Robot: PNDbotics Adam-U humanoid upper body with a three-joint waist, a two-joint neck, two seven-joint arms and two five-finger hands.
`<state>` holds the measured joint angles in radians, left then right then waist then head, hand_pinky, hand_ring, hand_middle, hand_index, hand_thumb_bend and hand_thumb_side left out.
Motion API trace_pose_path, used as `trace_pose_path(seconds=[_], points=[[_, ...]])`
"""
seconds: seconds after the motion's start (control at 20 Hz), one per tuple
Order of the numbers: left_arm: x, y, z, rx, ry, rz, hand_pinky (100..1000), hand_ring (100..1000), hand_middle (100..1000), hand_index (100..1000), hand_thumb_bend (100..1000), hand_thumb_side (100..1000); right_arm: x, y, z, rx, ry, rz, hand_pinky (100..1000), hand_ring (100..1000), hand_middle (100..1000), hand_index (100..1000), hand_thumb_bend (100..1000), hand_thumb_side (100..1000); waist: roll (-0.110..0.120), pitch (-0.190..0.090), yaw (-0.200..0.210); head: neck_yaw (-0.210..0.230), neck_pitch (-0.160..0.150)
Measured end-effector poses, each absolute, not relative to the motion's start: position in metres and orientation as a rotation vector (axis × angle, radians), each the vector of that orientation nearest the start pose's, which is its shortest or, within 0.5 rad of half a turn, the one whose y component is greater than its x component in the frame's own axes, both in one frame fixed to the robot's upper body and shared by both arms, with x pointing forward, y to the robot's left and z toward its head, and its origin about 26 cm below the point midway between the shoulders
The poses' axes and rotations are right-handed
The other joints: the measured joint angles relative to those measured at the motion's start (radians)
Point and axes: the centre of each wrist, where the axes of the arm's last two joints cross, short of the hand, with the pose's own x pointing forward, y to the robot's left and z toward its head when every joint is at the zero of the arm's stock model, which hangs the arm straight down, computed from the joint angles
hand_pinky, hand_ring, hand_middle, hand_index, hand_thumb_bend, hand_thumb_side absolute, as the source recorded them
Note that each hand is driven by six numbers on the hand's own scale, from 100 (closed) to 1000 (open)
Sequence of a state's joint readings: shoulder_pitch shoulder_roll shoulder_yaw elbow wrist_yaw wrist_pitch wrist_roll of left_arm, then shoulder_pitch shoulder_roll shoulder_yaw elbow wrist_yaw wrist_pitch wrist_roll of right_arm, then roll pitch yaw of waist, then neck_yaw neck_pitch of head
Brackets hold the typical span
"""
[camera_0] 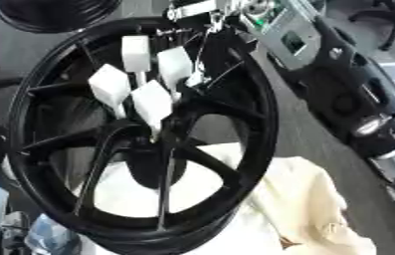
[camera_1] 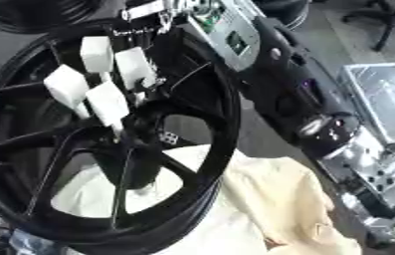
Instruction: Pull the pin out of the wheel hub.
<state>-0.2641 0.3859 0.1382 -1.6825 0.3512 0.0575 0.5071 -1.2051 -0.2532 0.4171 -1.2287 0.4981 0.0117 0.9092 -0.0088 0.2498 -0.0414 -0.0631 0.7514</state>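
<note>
A large black spoked wheel (camera_0: 252,124) lies tilted on a cream cloth, with its hub (camera_0: 144,149) low in the middle. My right arm (camera_1: 296,94) runs up the right side and bends over the rim at the top. From there my right hand (camera_0: 152,102) reaches down into the wheel. Its metal fingers (camera_0: 135,52) are at the upper right one of four pins with white cube heads, which stand in the hub. My left hand shows in neither view.
The cream cloth (camera_0: 309,199) spreads out from under the wheel toward the lower right. Another black tyre (camera_0: 52,12) lies at the top left. A silver flat panel (camera_1: 388,99) sits at the right, and an office chair base (camera_1: 383,20) stands at the top right.
</note>
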Motion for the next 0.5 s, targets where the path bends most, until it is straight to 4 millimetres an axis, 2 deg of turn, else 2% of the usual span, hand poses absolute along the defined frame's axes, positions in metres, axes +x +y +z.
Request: trace_pose_path(seconds=[0.5], points=[[0.33,0.337,0.137,0.37,-1.878,0.464,754,770,744,700,214,837,0.415,-0.102,0.366,-0.336,-1.608,1.903,772,602,360,504,352,100,-0.002,0.0,-0.004,0.007,0.011]])
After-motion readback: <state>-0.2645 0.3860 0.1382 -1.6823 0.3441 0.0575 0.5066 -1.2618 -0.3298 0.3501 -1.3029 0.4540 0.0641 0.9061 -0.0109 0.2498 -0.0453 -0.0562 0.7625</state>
